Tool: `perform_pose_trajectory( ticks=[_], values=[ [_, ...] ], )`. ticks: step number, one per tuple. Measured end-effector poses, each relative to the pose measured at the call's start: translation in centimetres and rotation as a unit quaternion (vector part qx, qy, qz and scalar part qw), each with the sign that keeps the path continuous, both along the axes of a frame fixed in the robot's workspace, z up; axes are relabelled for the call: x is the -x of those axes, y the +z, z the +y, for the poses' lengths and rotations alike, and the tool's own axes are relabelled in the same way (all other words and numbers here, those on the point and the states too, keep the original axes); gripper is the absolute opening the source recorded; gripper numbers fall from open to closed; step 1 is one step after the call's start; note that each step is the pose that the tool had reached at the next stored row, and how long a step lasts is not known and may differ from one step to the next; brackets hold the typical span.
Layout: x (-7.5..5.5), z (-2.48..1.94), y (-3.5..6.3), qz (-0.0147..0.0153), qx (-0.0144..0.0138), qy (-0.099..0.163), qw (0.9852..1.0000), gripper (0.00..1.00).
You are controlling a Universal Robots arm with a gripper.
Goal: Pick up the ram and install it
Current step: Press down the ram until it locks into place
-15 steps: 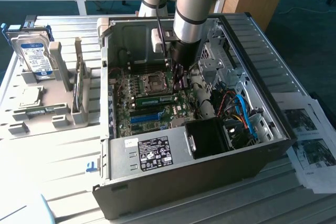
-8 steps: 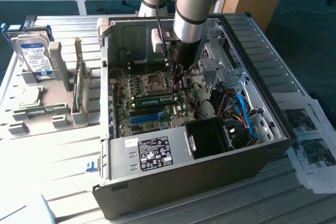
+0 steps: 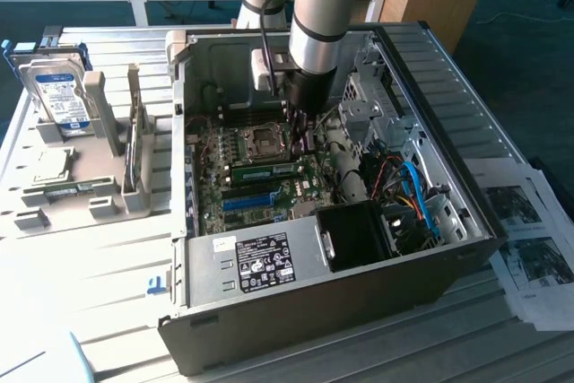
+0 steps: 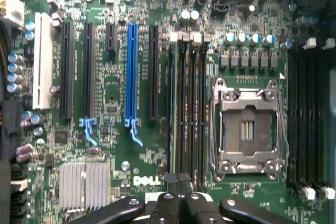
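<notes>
While the arm reaches down into the open computer case (image 3: 430, 248) at the middle of the exterior view, its gripper (image 3: 299, 139) hangs just above the motherboard (image 3: 242, 177), near the square processor socket (image 3: 265, 141). In the wrist view the gripper (image 4: 178, 184) shows its black fingers (image 4: 171, 181) pressed together, with nothing between them, right over the bank of long black slots (image 4: 186, 108) beside the socket (image 4: 247, 129). A ram stick (image 3: 266, 169), green with a pale label, stands in a slot on the board, just below and to the left of the gripper in the exterior view. A blue slot (image 4: 131, 74) lies further along the board. At the left of the exterior view a grey tray (image 3: 108, 208) sits on the table beside the case, with a hard drive (image 3: 61, 96) standing upright at its upper left corner and another green stick (image 3: 61, 189) lying flat near its front edge.
</notes>
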State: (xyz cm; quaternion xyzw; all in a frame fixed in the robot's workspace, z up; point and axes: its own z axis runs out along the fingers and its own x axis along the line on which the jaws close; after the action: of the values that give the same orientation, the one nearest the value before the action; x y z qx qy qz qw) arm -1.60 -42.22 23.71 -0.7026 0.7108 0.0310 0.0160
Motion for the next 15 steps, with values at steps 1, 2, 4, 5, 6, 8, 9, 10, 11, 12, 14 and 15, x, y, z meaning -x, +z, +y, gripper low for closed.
perform_pose_trajectory(
  ticks=[1, 2, 4, 5, 6, 8, 9, 10, 11, 12, 14, 15],
  values=[
    [0.2, 0.0, 0.0, 0.0, 0.0, 0.0, 1.0, 0.1],
    [0.4, 0.0, 0.0, 0.0, -0.0001, 0.0, 1.0, 0.1],
    [0.8, 0.0, 0.0, 0.0, -0.0001, 0.0, 1.0, 0.1],
    [0.9, 0.0, 0.0, 0.0, 0.0, 0.0, 1.0, 0.1],
    [1.1, 0.0, 0.0, 0.0, -0.0001, 0.0, 1.0, 0.1],
    [1.5, 0.0, 0.0, 0.0, 0.0, 0.0, 1.0, 0.1],
    [1.7, 0.0, 0.0, 0.0, 0.0, 0.0, 1.0, 0.1],
    [1.9, 0.0, 0.0, 0.0, 0.0, 0.0, 1.0, 0.1],
    [2.2, 0.0, 0.0, 0.0, 0.0, 0.0, 1.0, 0.1],
    [2.4, 0.0, 0.0, 0.0, 0.0, 0.0, 1.0, 0.1],
    [3.0, 0.0, 0.0, 0.0, 0.0, 0.0, 1.0, 0.1],
    [3.2, 0.0, 0.0, 0.0, 0.0, 0.0, 1.0, 0.1]
  ],
)
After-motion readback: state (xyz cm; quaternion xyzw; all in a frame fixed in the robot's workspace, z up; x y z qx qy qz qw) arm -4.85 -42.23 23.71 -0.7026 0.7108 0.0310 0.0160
